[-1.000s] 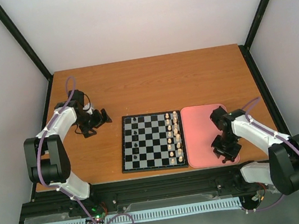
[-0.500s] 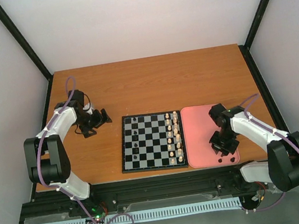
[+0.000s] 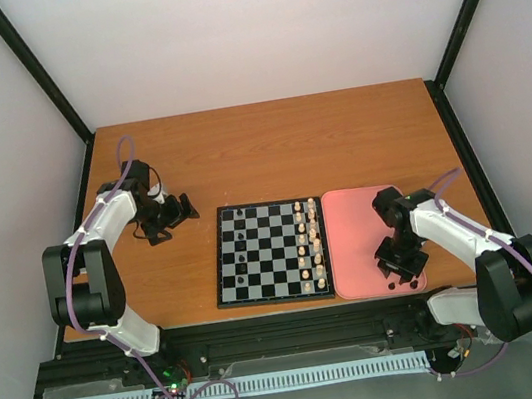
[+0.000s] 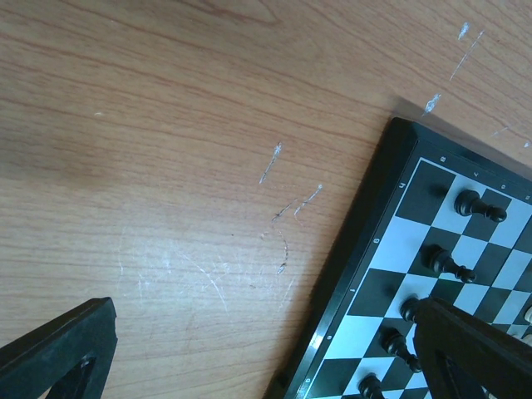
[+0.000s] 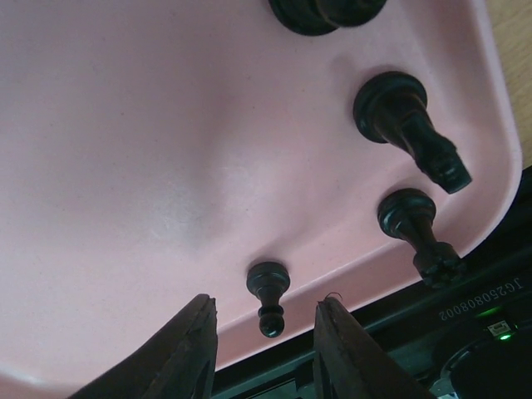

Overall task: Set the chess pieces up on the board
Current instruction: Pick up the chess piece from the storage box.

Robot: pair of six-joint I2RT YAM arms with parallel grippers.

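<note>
**Top camera.** A small square chessboard with black and pale grey checks (image 3: 272,259) lies on the orange-brown wooden table (image 3: 268,148). A pink rectangular plastic tray (image 3: 356,226) sits just beside its right edge. Tiny black chess pieces (image 3: 240,234) stand in the board's second column from the left, and cream-white chess pieces (image 3: 305,244) stand in its two right columns. The left claw (image 3: 179,211) is over bare table, off the board's far left corner, with its fingers spread. The right claw (image 3: 403,264) hangs low over the tray's near right corner, where a few more dark pieces sit.

**Left wrist camera.** The left claw (image 4: 266,366) is wide open. One black finger (image 4: 58,353) is at the lower left and the other at the lower right, with scratched wood and part of the chessboard between them. The chessboard (image 4: 374,274) enters from the right, corner first. Several black chess pieces (image 4: 476,205) stand on the squares one row in from its left rim.

**Right wrist camera.** The right claw (image 5: 264,345) is open, and its two dark fingers (image 5: 179,349) flank a small black pawn (image 5: 268,291) without touching it. The pawn stands on the tray (image 5: 125,166) close to the rim. Three larger black pieces are farther along the same edge, one of them cut off by the top of the frame.
</note>
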